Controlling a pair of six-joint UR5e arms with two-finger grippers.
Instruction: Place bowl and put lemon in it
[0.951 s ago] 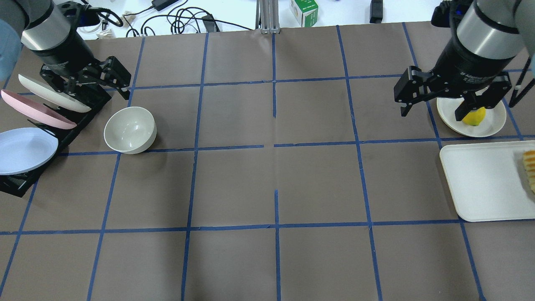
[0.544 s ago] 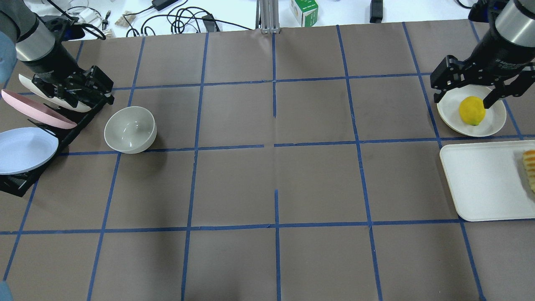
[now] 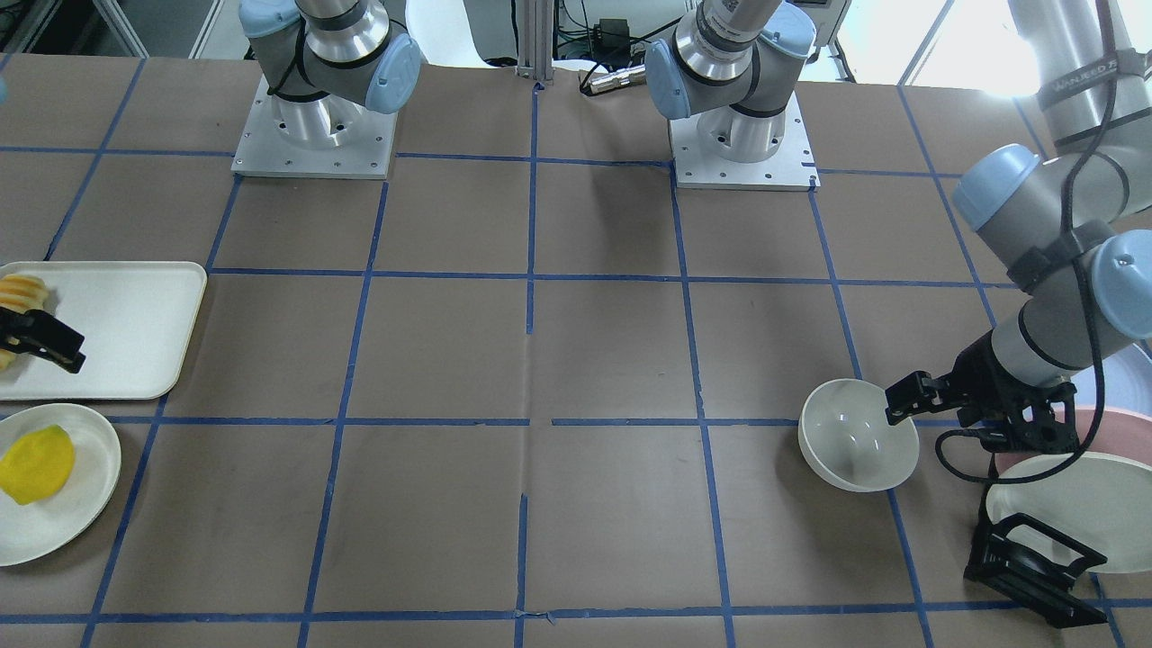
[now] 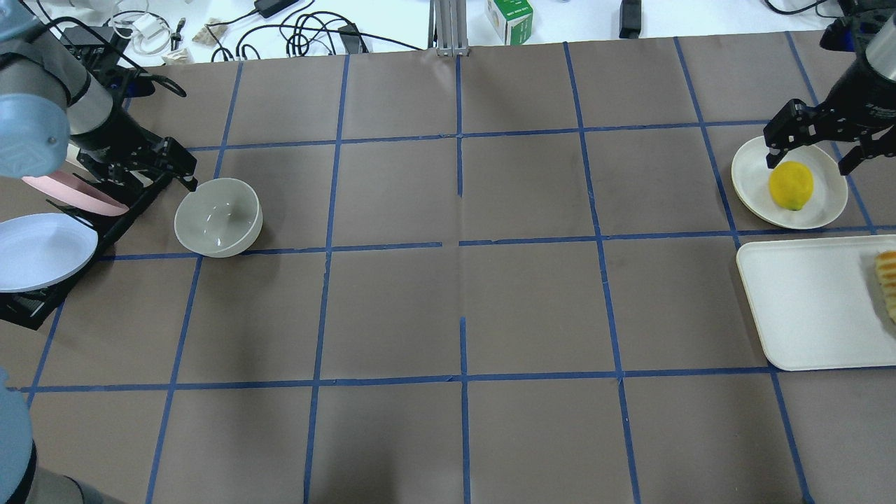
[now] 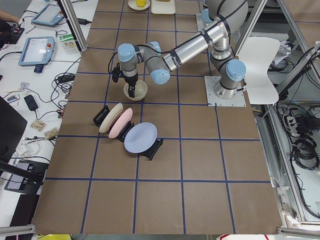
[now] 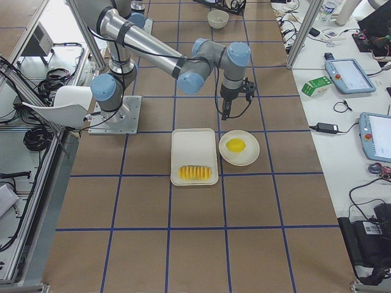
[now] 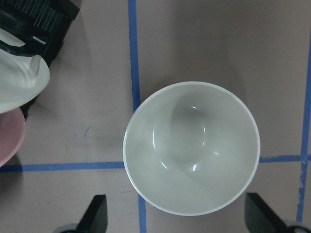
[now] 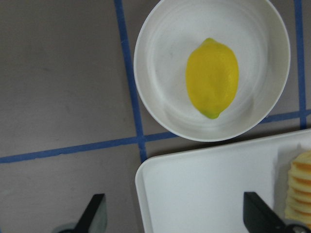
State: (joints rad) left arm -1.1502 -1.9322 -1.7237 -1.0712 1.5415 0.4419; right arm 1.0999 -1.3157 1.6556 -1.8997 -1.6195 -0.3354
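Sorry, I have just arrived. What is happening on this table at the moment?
Two robot arms work at opposite ends of the table. The left gripper, open and empty, hangs by the off-white bowl, which stands upright beside a plate rack. The right gripper, also open and empty, hangs near the small plate where the lemon lies, next to a white tray. Nothing is gripped, and the lemon is not yet in the bowl.
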